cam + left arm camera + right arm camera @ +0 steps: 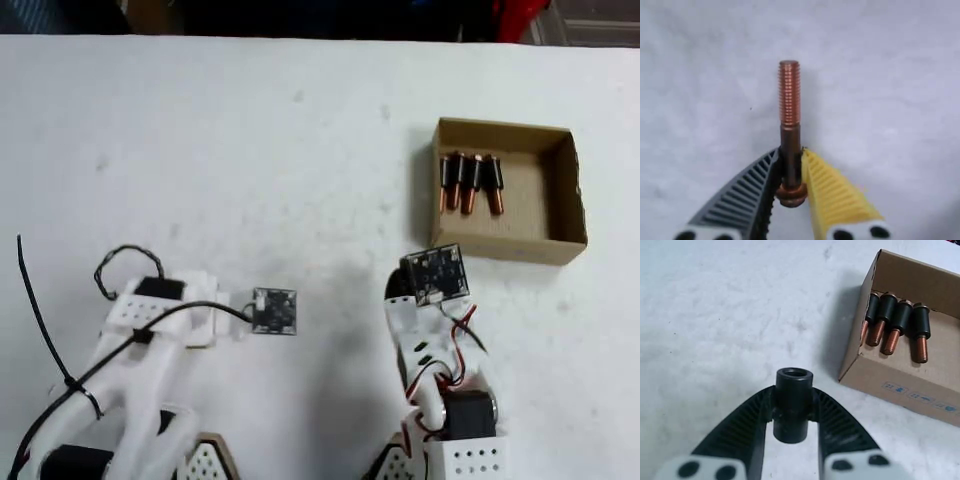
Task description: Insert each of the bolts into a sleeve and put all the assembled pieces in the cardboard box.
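In the left wrist view my left gripper (790,167) is shut on a copper bolt (789,107), held near its head with the threaded end pointing away over the white table. My right gripper (792,407) is shut on a black sleeve (791,402), its hollow end facing up. The cardboard box (555,215) stands at the right of the table; several assembled pieces (470,180) lie in its left half, also seen as sleeved bolts (895,325) in the right wrist view. From above, the left arm (160,320) sits at lower left and the right arm (435,330) just below the box.
The white table (250,150) stretches wide and bare behind and between the arms. Black cables (40,320) loop around the left arm. The box's right half (540,190) holds nothing.
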Robot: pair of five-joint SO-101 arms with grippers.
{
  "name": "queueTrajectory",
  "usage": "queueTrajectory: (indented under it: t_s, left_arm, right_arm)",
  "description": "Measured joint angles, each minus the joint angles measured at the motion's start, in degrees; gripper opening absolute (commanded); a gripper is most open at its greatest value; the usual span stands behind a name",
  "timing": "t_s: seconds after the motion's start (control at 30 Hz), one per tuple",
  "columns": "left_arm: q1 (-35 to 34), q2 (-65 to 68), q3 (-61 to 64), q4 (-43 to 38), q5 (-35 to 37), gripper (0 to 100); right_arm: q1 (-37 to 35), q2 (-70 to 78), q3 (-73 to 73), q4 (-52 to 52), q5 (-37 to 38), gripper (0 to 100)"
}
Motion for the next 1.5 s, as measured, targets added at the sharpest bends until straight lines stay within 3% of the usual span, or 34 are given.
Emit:
queueTrajectory:
  t_s: [0.37, 0.93, 1.13, 1.37, 1.5]
  left_arm:
    - [-3.7, -1.1, 0.0, -3.9, 0.0, 21]
    - [-4.0, -1.1, -4.3, -6.0, 3.3, 21]
    - [-4.0, -1.1, -4.3, -13.1, 13.4, 20]
    - [-4.0, -1.1, -4.3, -15.3, 17.9, 1]
    - [-4.0, -1.1, -4.3, -14.5, 18.1, 4]
  right_arm:
    - [0.0, 0.0, 0.0, 0.0, 0.0, 1.5]
    - [0.0, 0.0, 0.0, 0.0, 0.0, 1.5]
    - [0.0, 0.0, 0.0, 0.0, 0.0, 1.5]
    - [0.0, 0.0, 0.0, 0.0, 0.0, 1.5]
    - [0.0, 0.0, 0.0, 0.0, 0.0, 1.5]
